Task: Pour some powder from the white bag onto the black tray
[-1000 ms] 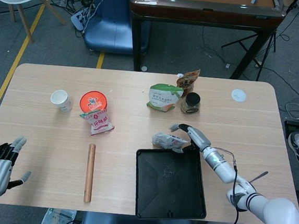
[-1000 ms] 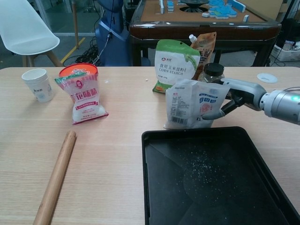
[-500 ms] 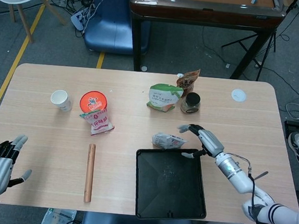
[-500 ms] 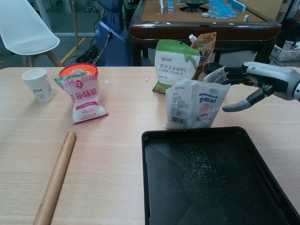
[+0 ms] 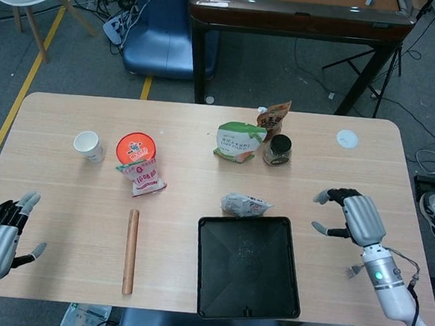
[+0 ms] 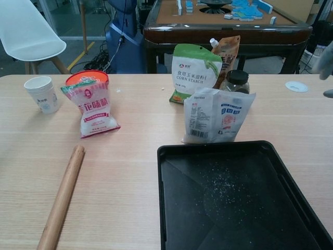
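Note:
The white bag (image 5: 246,205) (image 6: 217,115) stands upright on the table just behind the far edge of the black tray (image 5: 207,280) (image 6: 171,208); nothing touches it. A thin scatter of white powder (image 6: 225,183) lies on the tray floor. My right hand (image 5: 350,214) hovers to the right of the tray with fingers spread, holding nothing; only its edge (image 6: 328,57) shows in the chest view. My left hand (image 5: 2,232) is at the table's near left corner, fingers apart and empty.
A wooden rolling pin (image 5: 130,251) (image 6: 61,198) lies left of the tray. Further back stand a paper cup (image 5: 89,146), a red-lidded tub with a salt bag (image 5: 139,164), a green corn starch pouch (image 5: 238,141), a dark jar (image 5: 279,148) and a white lid (image 5: 347,138).
My right hand let go of the white bag and drew back to the right, away from the tray. The bag stays standing in place. The left hand has barely moved.

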You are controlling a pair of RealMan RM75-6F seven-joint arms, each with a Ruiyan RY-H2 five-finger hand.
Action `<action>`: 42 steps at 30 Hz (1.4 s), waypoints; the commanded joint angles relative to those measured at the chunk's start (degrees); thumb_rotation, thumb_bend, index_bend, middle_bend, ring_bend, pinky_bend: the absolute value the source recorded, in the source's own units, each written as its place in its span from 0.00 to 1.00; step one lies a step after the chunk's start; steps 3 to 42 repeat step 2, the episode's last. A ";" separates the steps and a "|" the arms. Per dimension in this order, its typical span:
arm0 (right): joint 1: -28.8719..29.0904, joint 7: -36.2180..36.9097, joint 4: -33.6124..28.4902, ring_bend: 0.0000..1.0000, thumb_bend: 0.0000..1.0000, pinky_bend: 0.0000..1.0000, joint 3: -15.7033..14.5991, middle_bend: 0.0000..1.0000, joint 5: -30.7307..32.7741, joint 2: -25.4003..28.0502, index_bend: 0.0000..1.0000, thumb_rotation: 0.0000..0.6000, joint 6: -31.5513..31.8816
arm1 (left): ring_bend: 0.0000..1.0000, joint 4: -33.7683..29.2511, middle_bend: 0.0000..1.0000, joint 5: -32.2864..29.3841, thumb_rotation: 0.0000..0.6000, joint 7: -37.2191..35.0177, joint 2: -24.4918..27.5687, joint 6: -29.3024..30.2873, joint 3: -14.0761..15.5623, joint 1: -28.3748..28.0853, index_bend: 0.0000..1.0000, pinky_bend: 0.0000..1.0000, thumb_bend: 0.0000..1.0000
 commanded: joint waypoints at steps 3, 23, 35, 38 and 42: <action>-7.97 -10.66 -8.21 0.43 0.17 0.40 -0.55 0.49 4.26 5.22 0.45 1.00 7.59 | 0.13 -0.82 0.09 0.83 1.00 0.65 0.19 0.68 0.21 0.09 0.07 0.08 0.21; -7.97 -10.66 -8.21 0.43 0.17 0.40 -0.55 0.49 4.26 5.22 0.45 1.00 7.59 | 0.13 -0.82 0.09 0.83 1.00 0.65 0.19 0.68 0.21 0.09 0.07 0.08 0.21; -7.97 -10.66 -8.21 0.43 0.17 0.40 -0.55 0.49 4.26 5.22 0.45 1.00 7.59 | 0.13 -0.82 0.09 0.83 1.00 0.65 0.19 0.68 0.21 0.09 0.07 0.08 0.21; -7.97 -10.66 -8.21 0.43 0.17 0.40 -0.55 0.49 4.26 5.22 0.45 1.00 7.59 | 0.13 -0.82 0.09 0.83 1.00 0.65 0.19 0.68 0.21 0.09 0.07 0.08 0.21; -7.97 -10.66 -8.21 0.43 0.17 0.40 -0.55 0.49 4.26 5.22 0.45 1.00 7.59 | 0.13 -0.82 0.09 0.83 1.00 0.65 0.19 0.68 0.21 0.09 0.07 0.08 0.21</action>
